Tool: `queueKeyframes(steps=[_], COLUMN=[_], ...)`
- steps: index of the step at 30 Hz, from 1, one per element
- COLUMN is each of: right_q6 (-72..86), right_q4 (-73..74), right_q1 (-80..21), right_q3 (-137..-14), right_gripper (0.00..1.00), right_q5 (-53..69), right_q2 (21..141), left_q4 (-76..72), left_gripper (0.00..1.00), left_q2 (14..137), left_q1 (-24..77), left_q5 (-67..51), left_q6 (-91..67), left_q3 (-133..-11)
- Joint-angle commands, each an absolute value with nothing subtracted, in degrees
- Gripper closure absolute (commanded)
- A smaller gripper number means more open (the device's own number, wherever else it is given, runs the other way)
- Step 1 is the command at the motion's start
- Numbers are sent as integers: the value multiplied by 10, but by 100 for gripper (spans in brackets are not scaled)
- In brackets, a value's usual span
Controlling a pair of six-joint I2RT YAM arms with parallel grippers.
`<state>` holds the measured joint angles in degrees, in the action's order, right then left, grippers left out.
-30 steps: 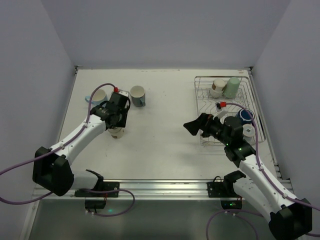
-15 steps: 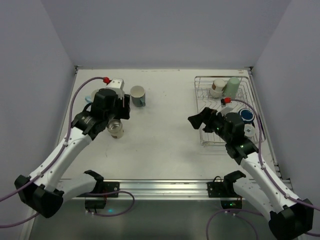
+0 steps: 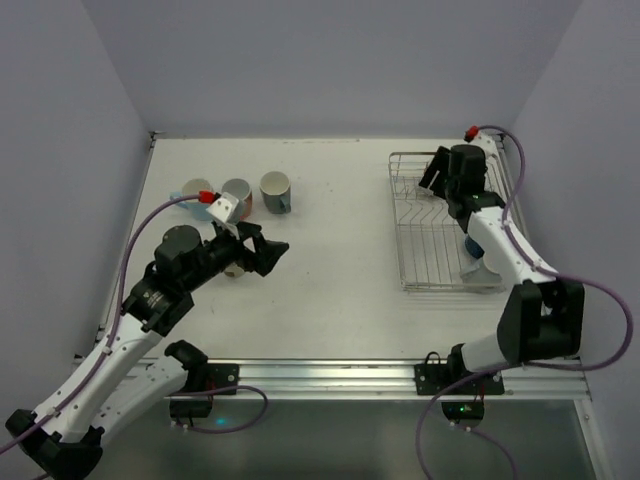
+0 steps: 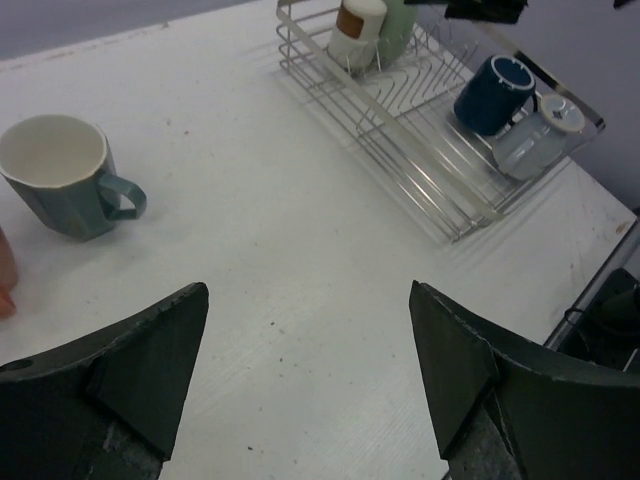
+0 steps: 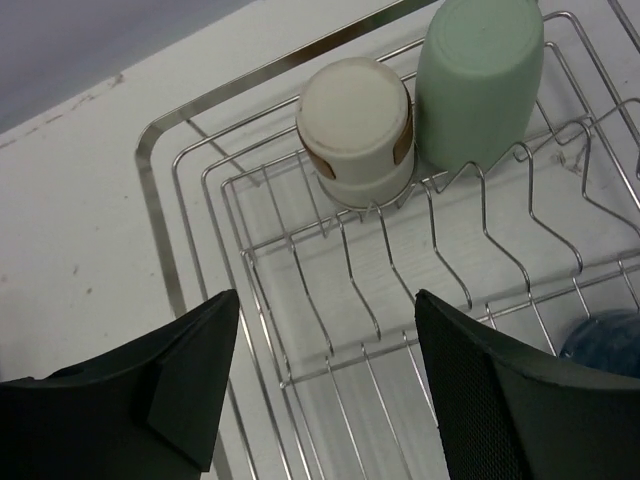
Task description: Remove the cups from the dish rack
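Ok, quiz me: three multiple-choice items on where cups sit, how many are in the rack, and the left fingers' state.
1. Where in the rack do the cream cup and green cup stand? A) far end, side by side B) near end, stacked C) opposite ends
2. How many cups are in the rack? A) two B) four C) six
3. The left fingers are: A) shut on a cup B) open, empty C) shut, empty
Answers: 1 A, together by the end wall. 2 B, add the dark blue cup and pale blue cup. 3 B, wide apart, nothing between.
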<state>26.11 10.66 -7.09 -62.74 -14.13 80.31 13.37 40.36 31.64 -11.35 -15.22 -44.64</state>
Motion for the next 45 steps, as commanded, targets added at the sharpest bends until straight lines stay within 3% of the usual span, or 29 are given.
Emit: queueKeyframes(steps=[1, 8, 27, 31, 35, 45], right_q6=[222, 208, 175, 171, 170, 183], right_q4=[126, 180, 244, 236, 175, 54], right_q1=[-65, -51, -32, -31, -32, -59], right_q3=[-712, -846, -1014, -1017, -953, -797], right_gripper=[26, 15, 14, 27, 61, 65], right_q5=[-194, -198, -211, -204, -195, -143], right_q2=[892, 1044, 1203, 1204, 1149, 939], left_q4=[98, 101, 107, 107, 107, 58], left_gripper=[13, 7, 6, 6, 6, 13], left_q2=[391, 360, 384, 388, 394, 415], left_q1=[319, 318, 317, 316, 313, 313], left_q5=[-162, -137, -126, -120, -115, -170], left_q6=[-129, -112, -102, -99, -98, -155], left_q3=[-436, -432, -435, -435, -436, -447])
